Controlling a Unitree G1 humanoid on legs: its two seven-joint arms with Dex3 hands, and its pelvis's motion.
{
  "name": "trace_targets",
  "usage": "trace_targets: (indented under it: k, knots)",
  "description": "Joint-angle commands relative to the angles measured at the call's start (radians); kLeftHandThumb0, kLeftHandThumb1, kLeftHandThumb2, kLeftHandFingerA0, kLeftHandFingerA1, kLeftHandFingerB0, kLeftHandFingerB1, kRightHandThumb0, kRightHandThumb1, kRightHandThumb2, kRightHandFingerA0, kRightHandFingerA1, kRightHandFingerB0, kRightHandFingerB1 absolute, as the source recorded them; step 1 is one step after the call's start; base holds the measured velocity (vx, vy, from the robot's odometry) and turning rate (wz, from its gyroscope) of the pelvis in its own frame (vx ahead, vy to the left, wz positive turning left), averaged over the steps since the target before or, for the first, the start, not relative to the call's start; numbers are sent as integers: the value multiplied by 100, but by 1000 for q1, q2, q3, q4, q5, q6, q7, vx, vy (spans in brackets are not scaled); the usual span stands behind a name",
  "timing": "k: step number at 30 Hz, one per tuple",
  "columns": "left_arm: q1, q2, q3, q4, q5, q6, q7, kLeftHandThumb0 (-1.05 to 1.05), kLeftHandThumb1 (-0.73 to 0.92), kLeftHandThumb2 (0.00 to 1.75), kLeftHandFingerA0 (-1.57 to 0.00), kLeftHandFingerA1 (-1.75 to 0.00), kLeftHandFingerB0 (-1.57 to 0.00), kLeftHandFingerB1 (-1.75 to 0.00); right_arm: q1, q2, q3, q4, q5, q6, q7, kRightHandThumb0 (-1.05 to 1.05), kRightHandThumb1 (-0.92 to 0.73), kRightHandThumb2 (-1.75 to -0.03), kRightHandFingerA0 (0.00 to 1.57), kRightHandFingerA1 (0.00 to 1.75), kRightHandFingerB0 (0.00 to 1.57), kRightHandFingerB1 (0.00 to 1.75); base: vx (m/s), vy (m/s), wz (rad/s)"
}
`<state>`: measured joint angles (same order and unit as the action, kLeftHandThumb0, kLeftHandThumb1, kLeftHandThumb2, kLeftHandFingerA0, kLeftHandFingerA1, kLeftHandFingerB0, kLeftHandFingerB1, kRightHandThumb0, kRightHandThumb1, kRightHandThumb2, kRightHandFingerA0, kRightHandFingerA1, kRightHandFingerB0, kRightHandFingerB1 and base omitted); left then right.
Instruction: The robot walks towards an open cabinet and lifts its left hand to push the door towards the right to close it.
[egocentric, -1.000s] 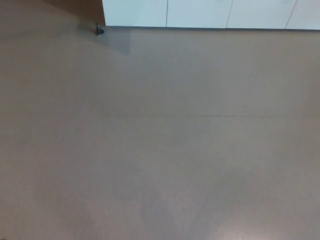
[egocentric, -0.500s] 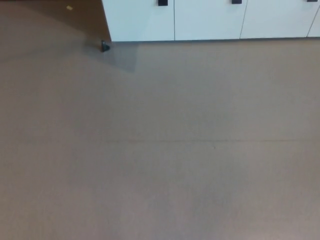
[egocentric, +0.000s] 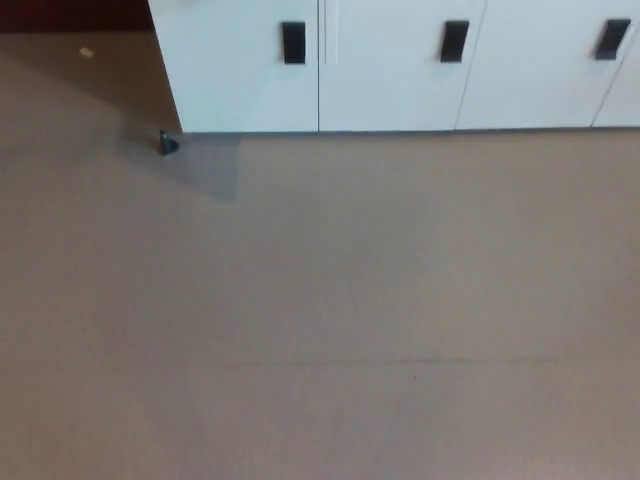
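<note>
Neither hand's in shot so can't tell the fingers, and walking blind toward the cabinet (egocentric: 400, 70) risks clipping that doorstop (egocentric: 167, 143).

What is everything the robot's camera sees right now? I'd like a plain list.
cabinet doors: the lower parts of three and a bit of a fourth, white, along the top of the picture
handles: three, black, one on each of the three doors
small object: one, dark, on the floor beside the cabinet's lower left corner; too small to tell what it is
scrap: one, pale, on the floor at upper left
floor: brown-grey, fills most of the view
dark strip: one, dark red, top left corner
robot's hands: none in view
</note>
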<state>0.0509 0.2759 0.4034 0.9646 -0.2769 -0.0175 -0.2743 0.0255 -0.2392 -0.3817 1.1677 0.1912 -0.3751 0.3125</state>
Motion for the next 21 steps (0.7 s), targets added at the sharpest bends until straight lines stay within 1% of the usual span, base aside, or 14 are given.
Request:
trace_targets:
  k: [1, 2, 3, 4, 6, 9, 10, 13, 18, 19, 20, 21]
  knots:
    - [5, 14, -37, -7, 43, -34, 6, -60, 89, 66, -29, -36, -21, -30, -2, -15, 9, -1, -6, -26, -13, -67, -82, -99, 21, 46, 11, 41, 323, -199, 23]
    - [6, 15, -38, -7, 41, -35, 6, -60, 89, 66, -30, -36, -21, -30, -2, -14, 10, -3, -6, -25, -13, -67, -82, -99, 21, 47, 11, 41, 417, -239, 26]
    - [6, 16, -39, -8, 38, -37, 6, -60, 89, 66, -30, -36, -21, -30, -2, -13, 12, -5, -6, -25, -13, -67, -82, -99, 21, 47, 11, 41, 443, -249, -70]
    - [14, 15, -46, -16, 42, -49, 6, -62, 88, 66, -31, -38, -24, -31, -4, -15, 16, -5, -7, -23, -11, -66, -82, -99, 22, 47, 13, 42, 469, -255, 50]
    - [19, 17, -55, -21, 49, -57, 6, -63, 88, 66, -31, -37, -23, -31, -6, -20, 24, -3, -12, -22, -12, -66, -83, -99, 21, 46, 12, 41, 469, -421, 44]
    - [22, 20, -68, -17, 59, -68, -1, -63, 89, 67, -30, -37, -23, -31, -6, -24, 30, 0, -16, -23, -14, -65, -83, -99, 21, 46, 12, 41, 408, -350, -1]
    - [26, 22, -74, -21, 60, -70, -8, -62, 89, 67, -29, -37, -22, -31, -5, -25, 29, 0, -12, -25, -13, -62, -92, -74, 29, 40, 17, 33, 323, -209, 1]
    - [29, 22, -79, -24, 60, -71, -9, -61, 89, 66, -31, -38, -22, -31, -8, -26, 27, 6, -8, -19, -15, -63, -92, -72, 30, 40, 18, 33, 362, -158, -9]
    - [26, 25, -101, -14, 81, -82, 15, -62, 88, 67, -33, -37, -22, -30, -5, -25, 30, 7, -12, -23, -22, -64, -92, -71, 31, 40, 19, 32, 356, -7, -15]
    - [26, 25, -102, -11, 81, -86, 16, -61, 88, 66, -34, -38, -22, -31, -4, -26, 34, 7, -16, -26, -24, -62, -92, -73, 30, 40, 18, 33, 516, 67, 41]
    - [25, 26, -103, -9, 80, -88, 16, -61, 88, 66, -34, -38, -22, -31, -3, -27, 36, 6, -18, -28, -24, -62, -92, -73, 30, 40, 18, 33, 557, 50, -79]
    - [23, 26, -104, -4, 78, -92, 14, -65, 75, 91, -27, -46, -19, -42, -3, -27, 39, 7, -19, -30, -27, -65, -82, -99, 25, 48, 15, 43, 470, 95, -48]
